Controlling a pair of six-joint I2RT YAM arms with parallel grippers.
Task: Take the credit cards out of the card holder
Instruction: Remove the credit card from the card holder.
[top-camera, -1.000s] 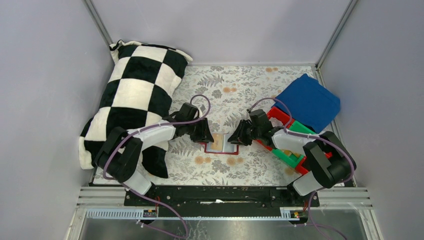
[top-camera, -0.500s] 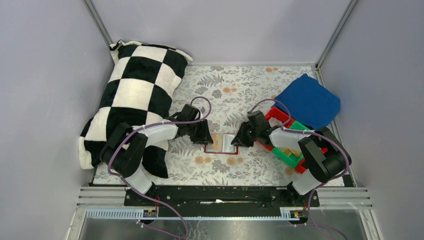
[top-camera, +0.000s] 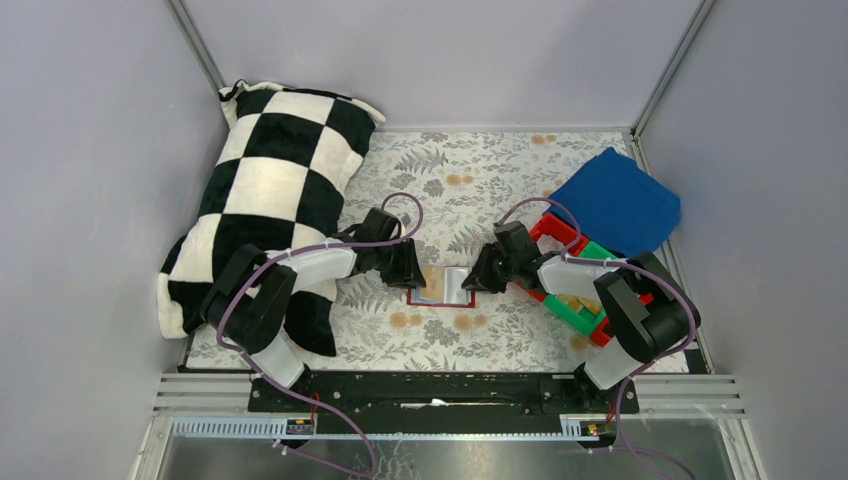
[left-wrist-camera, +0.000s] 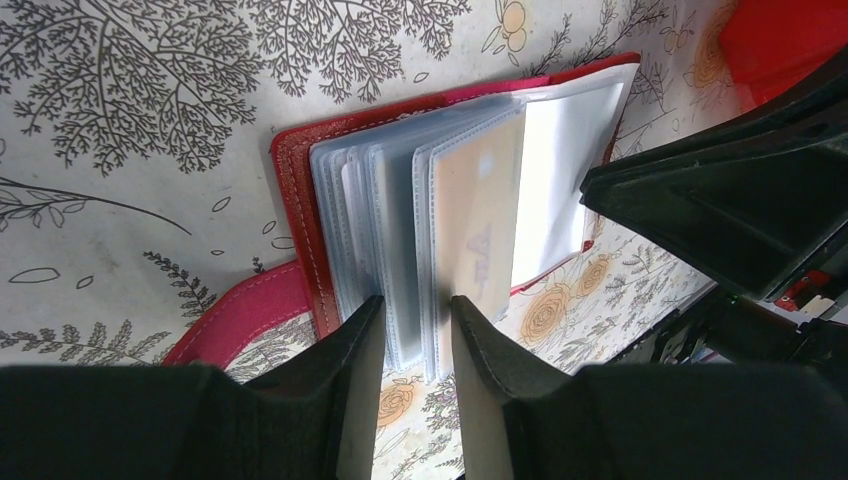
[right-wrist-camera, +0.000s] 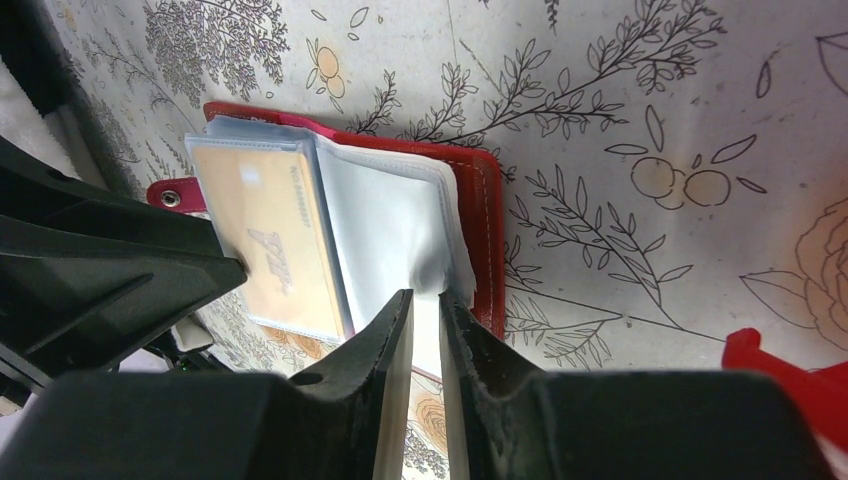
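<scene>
Your left gripper (left-wrist-camera: 415, 305) pinches the clear sleeves (left-wrist-camera: 400, 230) of the open card holder (left-wrist-camera: 295, 200), where a tan card (left-wrist-camera: 480, 220) shows. Your right gripper (right-wrist-camera: 425, 298) pinches the right sleeve (right-wrist-camera: 385, 230).

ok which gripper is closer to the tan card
Left. The left gripper sits right at the tan card's near edge; the right gripper pinches clear sleeves beside the card, not touching it.

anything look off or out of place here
Nothing spilled or damaged. The card holder lies open between the left end effector and right end effector, its clear sleeves fanned up, a tan card in one. The checkered pillow overhangs the left edge of the floral mat.
</scene>
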